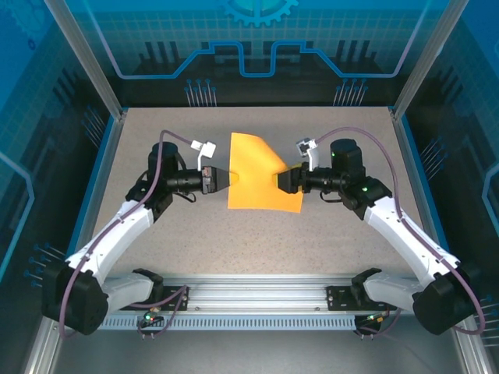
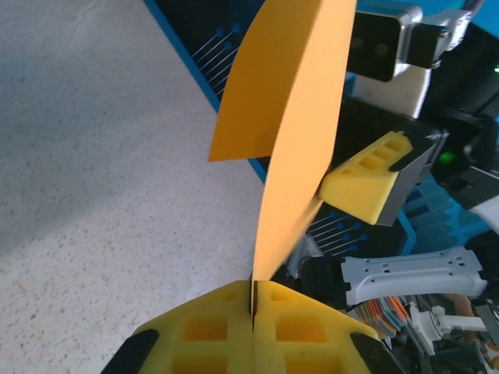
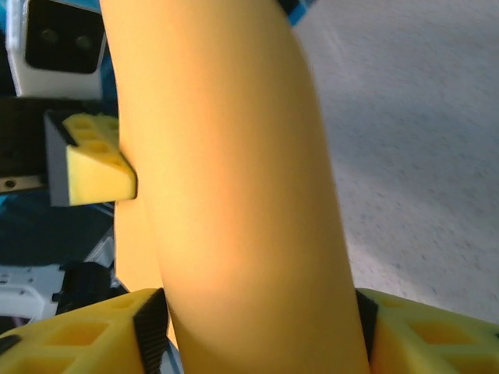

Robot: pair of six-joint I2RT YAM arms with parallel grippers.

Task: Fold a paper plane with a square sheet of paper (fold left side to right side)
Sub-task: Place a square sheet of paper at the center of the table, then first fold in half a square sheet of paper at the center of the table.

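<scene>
The sheet (image 1: 261, 175) sits mid-table between the two arms, bowed and curling rather than flat, and at least partly lifted off the table (image 1: 195, 241). The left end effector (image 2: 253, 302) is pinched together on one edge, with the paper rising out of the seam between its yellow fingers. The right end effector (image 3: 257, 319) stands apart, and the curved sheet passes through its gap; I cannot tell whether it touches either finger. I judge the paper very light, limp and easily creased. It bows under its own weight, would likely slip between smooth pads, and could tear or crumple under a hard tug. It is best taken at an edge or corner with a light pinch, leaving the middle free for the fold. The sheet is plain, and no brand, label or readable writing shows anywhere
</scene>
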